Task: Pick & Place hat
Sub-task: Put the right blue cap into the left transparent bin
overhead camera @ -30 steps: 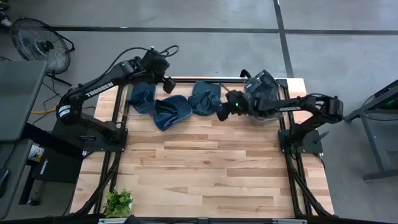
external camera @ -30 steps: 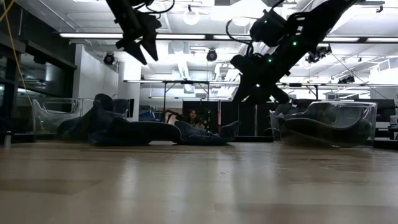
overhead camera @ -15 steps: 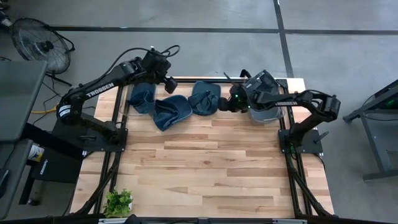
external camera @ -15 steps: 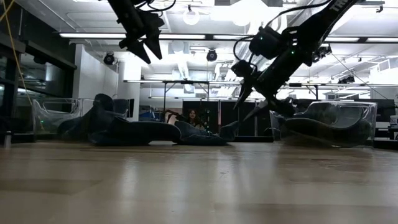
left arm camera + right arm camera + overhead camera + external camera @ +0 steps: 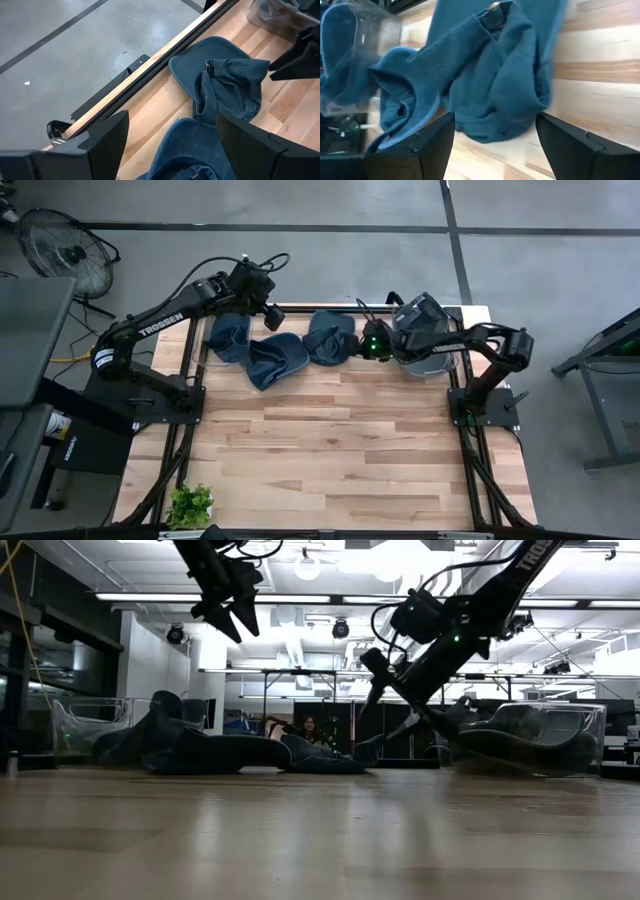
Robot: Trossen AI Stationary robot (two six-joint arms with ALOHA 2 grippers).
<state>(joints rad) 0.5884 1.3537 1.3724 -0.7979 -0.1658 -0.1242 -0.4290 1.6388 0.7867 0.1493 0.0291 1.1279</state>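
Three blue denim hats lie crumpled along the table's far edge: the left hat, the middle hat and the right hat. My right gripper hangs open, tipped down, just right of the right hat and above it; in its wrist view that hat lies beyond the open fingers. My left gripper is open and high above the table, over the gap between the left and middle hats.
A clear bin holding dark hats stands at the table's far right corner, just behind my right gripper. Another clear bin shows at the far left. A small green plant sits at the near left corner. A person sits in the room behind.
My right gripper has moved down a little and turned, with its fingers opening wider and tipping downward. The hats have not moved.
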